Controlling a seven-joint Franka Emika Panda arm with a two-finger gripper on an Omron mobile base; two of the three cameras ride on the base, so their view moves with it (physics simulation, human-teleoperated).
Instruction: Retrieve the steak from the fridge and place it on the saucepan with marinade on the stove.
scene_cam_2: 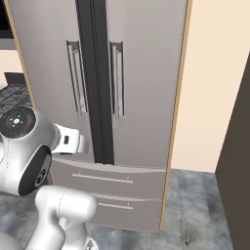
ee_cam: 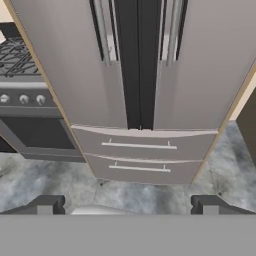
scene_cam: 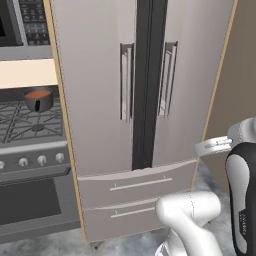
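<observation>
The fridge stands tall and grey with both doors shut, so the steak is hidden. Two long bar handles flank the dark centre gap. To its left, the stove carries the saucepan, a small dark pot with orange-red liquid, on a back grate. In the hand view my gripper is open and holds nothing. Its dark fingertips stand wide apart, low and well back from the fridge, aimed at the lower drawers.
A microwave hangs above the stove. A cream wall and a dark panel close in the fridge's right side. Grey mottled floor lies in front. The stove's knobs and oven door sit left of the drawers.
</observation>
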